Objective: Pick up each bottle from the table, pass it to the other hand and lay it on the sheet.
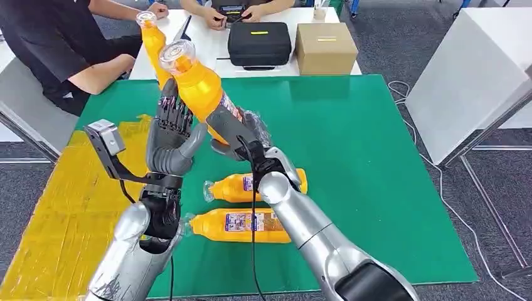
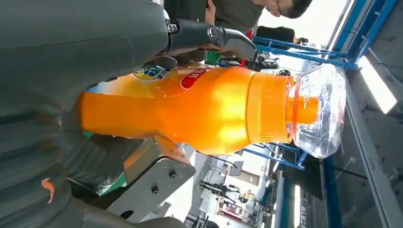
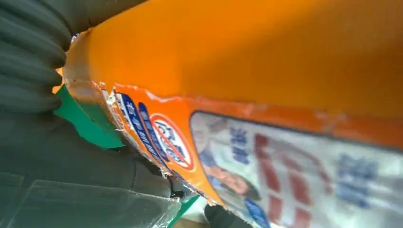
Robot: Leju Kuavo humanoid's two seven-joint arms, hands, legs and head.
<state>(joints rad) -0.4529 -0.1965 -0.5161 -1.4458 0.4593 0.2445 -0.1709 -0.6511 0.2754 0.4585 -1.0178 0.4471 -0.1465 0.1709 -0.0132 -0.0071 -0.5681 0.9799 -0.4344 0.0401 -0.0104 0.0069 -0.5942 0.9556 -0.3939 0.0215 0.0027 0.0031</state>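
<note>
Right hand [image 1: 241,135]: we clamp our fingers on the lower body of the raised bottle [image 1: 197,84], cap up and tilted, to offer it across.
Left hand [image 1: 170,141]: fingers apart, palm beside the bottle, seemingly ready to take it.
Green mat [image 1: 376,157]: two bottles [image 1: 241,226] lie below, awaiting pickup.
Yellow sheet [image 1: 69,200]: to our left, the goal.

orange bottle [image 1: 196,84], green table mat [image 1: 364,157], yellow sheet [image 1: 69,207]
</note>
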